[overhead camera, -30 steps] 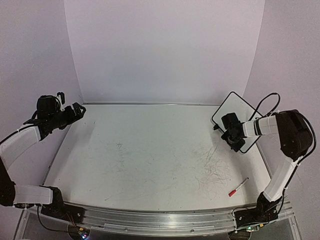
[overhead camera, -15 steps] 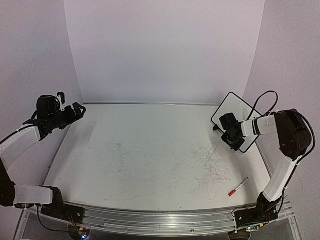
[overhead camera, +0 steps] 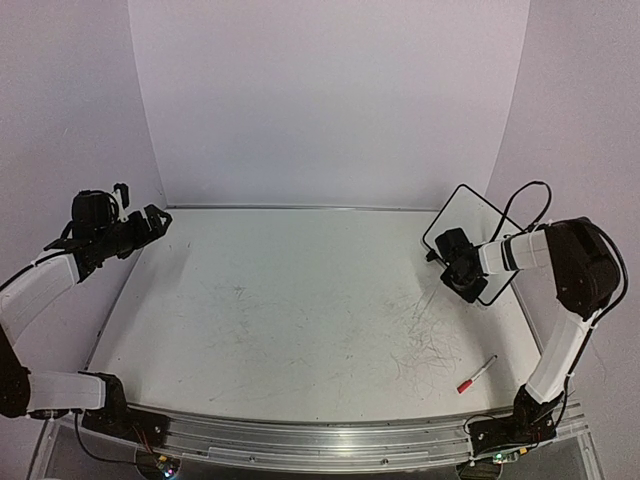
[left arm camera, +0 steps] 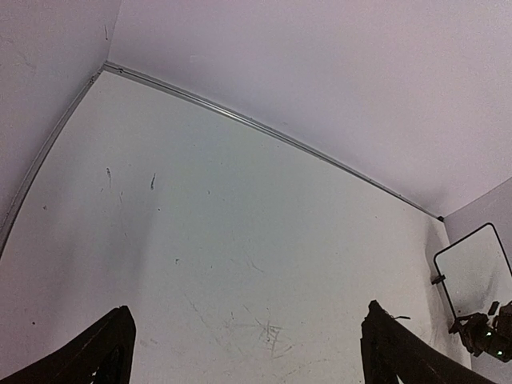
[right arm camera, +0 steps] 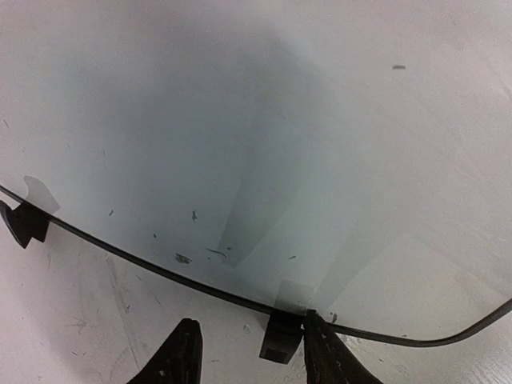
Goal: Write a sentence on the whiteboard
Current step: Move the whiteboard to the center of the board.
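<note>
1. White with a thin black frame, the whiteboard (overhead camera: 477, 222) stands tilted at the far right corner of the bench (overhead camera: 300, 300), near the right wall.
2. The right hand (overhead camera: 462, 278) is at the board's lower, near edge, its arm reaching in from the right side.
3. In the right wrist view the right hand (right arm camera: 252, 356) points at the board's bottom rim, where a small black clip foot (right arm camera: 282, 336) sits between the two fingers.
4. The right-side finger (right arm camera: 328, 356) is right against that clip; the left-side finger (right arm camera: 182, 356) stands apart from it, so the hand is part spread around the clip and not pinching it.
5. A second clip foot (right arm camera: 24, 224) shows farther along the same rim, at the left of that view.
6. The board's face there is white with a few dark specks.
7. The left hand (overhead camera: 150, 222) hovers over the far left corner of the bench, fully spread and holding nothing; its wrist view shows both fingers (left arm camera: 104, 352) wide apart above bare bench.
8. A red marker (overhead camera: 477, 375) lies on the bench near the right arm's base, well apart from both hands.
9. Grey scribble marks (overhead camera: 430, 340) cover the bench between the marker and the board.
</note>
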Robot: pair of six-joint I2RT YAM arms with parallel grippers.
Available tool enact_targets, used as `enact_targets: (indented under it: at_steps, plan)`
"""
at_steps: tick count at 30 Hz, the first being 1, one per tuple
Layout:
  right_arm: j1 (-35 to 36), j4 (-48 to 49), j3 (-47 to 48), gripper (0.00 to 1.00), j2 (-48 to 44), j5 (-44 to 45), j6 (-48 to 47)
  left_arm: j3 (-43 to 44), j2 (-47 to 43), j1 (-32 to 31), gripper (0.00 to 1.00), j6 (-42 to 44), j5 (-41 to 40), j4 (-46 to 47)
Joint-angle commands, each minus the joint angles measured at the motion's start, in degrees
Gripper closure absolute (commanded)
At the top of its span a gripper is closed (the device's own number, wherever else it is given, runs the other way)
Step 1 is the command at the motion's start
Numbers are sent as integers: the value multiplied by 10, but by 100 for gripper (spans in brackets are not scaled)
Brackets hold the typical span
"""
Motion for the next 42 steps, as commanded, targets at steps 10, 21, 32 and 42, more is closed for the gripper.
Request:
enact_targets:
  at_steps: [10, 21, 32, 42]
  plan:
    - [6, 2, 21, 70, 18, 0, 4, 27, -24, 0, 0, 19, 2, -14]
    - [24, 17, -4, 89, 11, -7, -5, 27, -24, 0, 1, 20, 2, -18]
    - [56, 56, -51, 98, -40, -3, -55, 14, -23, 0, 1, 17, 14, -19]
    - [143, 101, -92, 100, -73, 2, -106, -5, -17, -1, 1, 16, 73, -19]
